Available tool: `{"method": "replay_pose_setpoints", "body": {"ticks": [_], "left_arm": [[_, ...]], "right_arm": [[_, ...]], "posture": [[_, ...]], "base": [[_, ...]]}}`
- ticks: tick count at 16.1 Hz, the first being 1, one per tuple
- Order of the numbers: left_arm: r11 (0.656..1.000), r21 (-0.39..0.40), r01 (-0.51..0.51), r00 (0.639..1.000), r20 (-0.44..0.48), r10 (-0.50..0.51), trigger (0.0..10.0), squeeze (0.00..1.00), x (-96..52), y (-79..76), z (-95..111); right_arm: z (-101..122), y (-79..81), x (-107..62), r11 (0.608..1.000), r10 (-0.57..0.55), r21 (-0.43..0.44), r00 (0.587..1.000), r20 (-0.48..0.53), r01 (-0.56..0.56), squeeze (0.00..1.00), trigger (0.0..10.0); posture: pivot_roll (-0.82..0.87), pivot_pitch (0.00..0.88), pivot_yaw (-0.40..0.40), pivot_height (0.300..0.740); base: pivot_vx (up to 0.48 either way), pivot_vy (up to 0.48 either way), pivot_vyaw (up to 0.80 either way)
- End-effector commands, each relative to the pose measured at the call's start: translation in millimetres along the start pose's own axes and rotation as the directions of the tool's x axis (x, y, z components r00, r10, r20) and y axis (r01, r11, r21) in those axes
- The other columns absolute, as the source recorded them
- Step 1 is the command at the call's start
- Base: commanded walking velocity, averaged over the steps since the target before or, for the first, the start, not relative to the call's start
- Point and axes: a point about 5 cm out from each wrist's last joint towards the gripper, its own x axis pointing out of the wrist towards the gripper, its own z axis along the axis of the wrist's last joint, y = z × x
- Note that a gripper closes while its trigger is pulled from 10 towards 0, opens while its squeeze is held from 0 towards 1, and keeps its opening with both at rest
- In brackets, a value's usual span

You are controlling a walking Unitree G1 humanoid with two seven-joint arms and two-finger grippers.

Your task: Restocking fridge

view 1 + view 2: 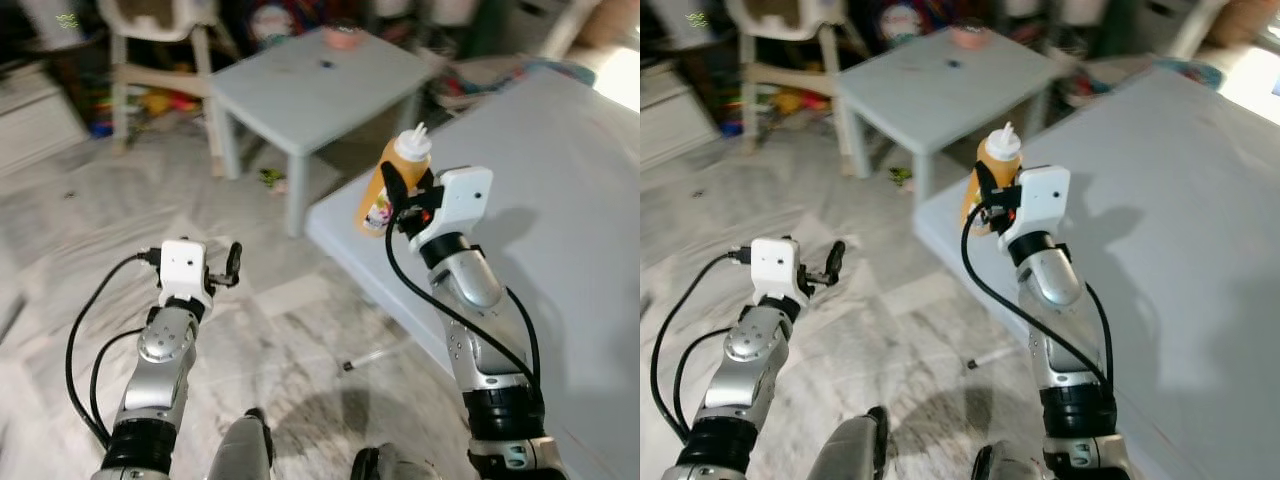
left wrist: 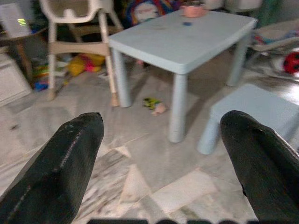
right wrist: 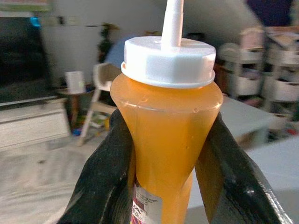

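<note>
Marble floor (image 1: 80,220), pale blue table (image 1: 310,90), white highchair (image 1: 150,30) behind

Orange squeeze bottle (image 3: 168,140): glossy translucent plastic, white matt plastic cap, paper label. Right tool (image 3: 166,186) fingers matt black, slightly rough. Table (image 1: 560,200) smooth matt pale blue. Floor (image 1: 90,230) polished marble.

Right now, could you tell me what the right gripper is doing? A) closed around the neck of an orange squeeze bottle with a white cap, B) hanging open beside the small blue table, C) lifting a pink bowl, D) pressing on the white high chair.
A: the right gripper has a black finger on either side of the orange squeeze bottle, just under its white cap.
</note>
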Motion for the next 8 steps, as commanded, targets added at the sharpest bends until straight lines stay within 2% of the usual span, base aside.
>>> {"method": "replay_pose_setpoints", "body": {"ticks": [1, 3, 6, 7, 8], "left_arm": [[1.0, 0.003, -0.005, 1.0, 0.003, 0.005, 10.0, 0.0, 0.8, -0.3, 0.3], [1.0, 0.004, -0.006, 1.0, 0.003, 0.006, 10.0, 0.0, 1.5, 0.1, 0.7], [1.0, 0.008, -0.016, 1.0, 0.004, 0.016, 10.0, 0.0, 1.3, 4.1, 0.9], [1.0, 0.009, -0.019, 1.0, 0.004, 0.019, 10.0, 0.0, 0.9, 5.3, 0.7], [1.0, 0.013, -0.024, 1.0, 0.002, 0.024, 10.0, 0.0, -0.1, 7.6, -0.1]], "right_arm": [[8.5, 1.1, 0.2, 1.0, 0.004, 0.007, 1.0, 0.029, -0.004, 0.0, 10.0], [8.2, 3.1, 0.5, 1.0, 0.011, 0.016, 1.0, 0.028, -0.011, 0.0, 10.0], [5.5, 5.6, -4.1, 1.0, 0.017, 0.023, 1.0, 0.01, -0.017, 0.0, 10.0], [4.7, 5.6, -5.6, 0.999, 0.016, 0.028, 1.0, 0.003, -0.016, 0.0, 10.0], [2.5, 5.2, -8.5, 0.999, 0.013, 0.037, 1.0, -0.009, -0.012, 0.0, 10.0]], "posture": [[-0.08, 0.034, 0.004, 0.74], [-0.08, 0.034, 0.002, 0.74], [-0.08, 0.033, -0.001, 0.74], [-0.08, 0.034, -0.001, 0.74], [-0.08, 0.033, -0.002, 0.74]], "base": [[0.0, 0.0, 0.8], [0.0, 0.0, 0.79], [-0.275, 0.0, 0.79], [-0.277, 0.0, 0.56], [-0.289, 0.0, 0.0]]}}
